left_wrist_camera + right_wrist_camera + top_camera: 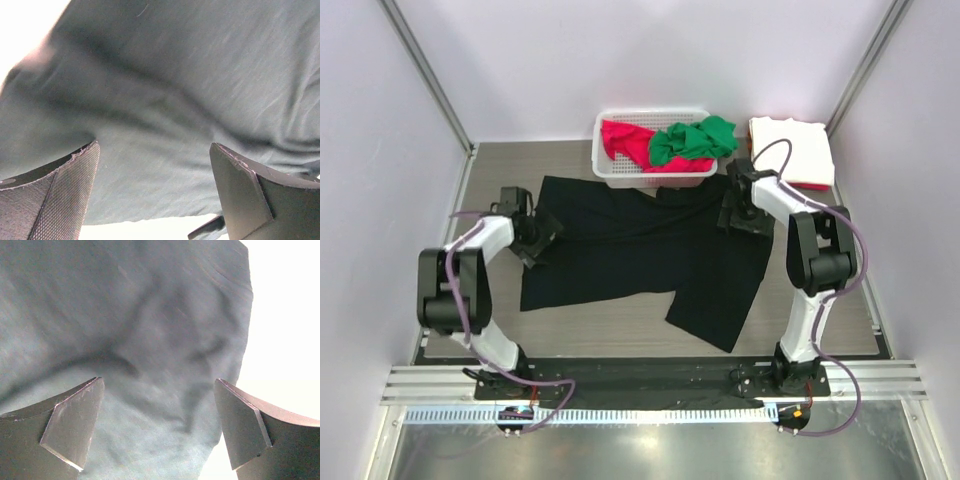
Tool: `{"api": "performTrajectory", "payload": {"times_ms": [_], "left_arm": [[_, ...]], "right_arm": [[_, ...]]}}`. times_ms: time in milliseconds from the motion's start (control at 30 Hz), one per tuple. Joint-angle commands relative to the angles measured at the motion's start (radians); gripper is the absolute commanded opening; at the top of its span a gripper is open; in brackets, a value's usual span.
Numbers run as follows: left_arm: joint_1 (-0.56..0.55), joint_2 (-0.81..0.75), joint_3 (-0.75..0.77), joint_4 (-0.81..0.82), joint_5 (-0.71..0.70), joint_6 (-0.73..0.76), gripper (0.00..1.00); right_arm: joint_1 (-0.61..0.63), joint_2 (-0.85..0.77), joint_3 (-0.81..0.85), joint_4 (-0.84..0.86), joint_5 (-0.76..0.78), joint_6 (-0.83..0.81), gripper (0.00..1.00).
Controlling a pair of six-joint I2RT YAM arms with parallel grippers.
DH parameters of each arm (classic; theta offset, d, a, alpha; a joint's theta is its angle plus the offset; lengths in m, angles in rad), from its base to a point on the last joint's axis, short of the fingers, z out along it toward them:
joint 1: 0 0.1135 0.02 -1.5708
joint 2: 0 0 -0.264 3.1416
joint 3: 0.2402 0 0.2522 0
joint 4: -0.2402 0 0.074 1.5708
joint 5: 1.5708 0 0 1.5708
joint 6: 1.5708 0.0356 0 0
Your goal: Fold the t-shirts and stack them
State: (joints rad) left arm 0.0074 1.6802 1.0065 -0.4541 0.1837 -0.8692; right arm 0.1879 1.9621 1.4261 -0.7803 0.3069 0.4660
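1. White lattice basket (618, 174) holds red t-shirt (623, 140) and green t-shirt (696, 138).
2. Black t-shirt (620, 250) lies spread before the basket; white t-shirt (790, 146) sits folded beside it.
3. Left gripper (154, 170), right gripper (159, 405): jaws apart over black cloth.

The left arm (455, 285) and right arm (815, 260) each rise from the base, fold at the elbow and reach forward, wrists lowered. The left gripper (533, 240) angles inward to the right, the right gripper (740, 213) inward to the left; both sets of jaws stand spread wide, gripping nothing.
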Motion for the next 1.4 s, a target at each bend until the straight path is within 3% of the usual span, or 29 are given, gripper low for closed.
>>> {"api": "performTrajectory", "payload": {"times_ms": [0,200,400,733,967,1100,1367], "left_arm": [[0.002,-0.227,-0.078,-0.105,-0.105,0.038,0.93],[0.002,-0.651,-0.308,-0.245,-0.32,-0.099,0.91],[0.002,-0.816,-0.46,-0.362,-0.417,-0.235,0.88],[0.002,-0.685,-0.525,-0.212,-0.451,-0.254,0.79],[0.002,-0.587,-0.493,-0.097,-0.466,-0.215,0.59],[0.002,-0.565,-0.497,-0.054,-0.449,-0.203,0.38],[0.0,-0.583,-0.514,-0.028,-0.438,-0.191,0.26]], "right_arm": [[-0.002,-0.24,-0.054,-0.065,0.058,0.014,0.98],[0.021,-0.56,-0.344,-0.043,-0.038,0.157,0.98],[0.054,-0.807,-0.58,-0.053,-0.123,0.279,0.98],[0.168,-0.902,-0.783,-0.013,-0.184,0.424,0.95],[0.344,-0.898,-0.857,0.026,-0.19,0.563,0.88],[0.429,-0.879,-0.886,0.044,-0.187,0.626,0.85],[0.501,-0.95,-0.952,-0.002,-0.169,0.698,0.76]]}}
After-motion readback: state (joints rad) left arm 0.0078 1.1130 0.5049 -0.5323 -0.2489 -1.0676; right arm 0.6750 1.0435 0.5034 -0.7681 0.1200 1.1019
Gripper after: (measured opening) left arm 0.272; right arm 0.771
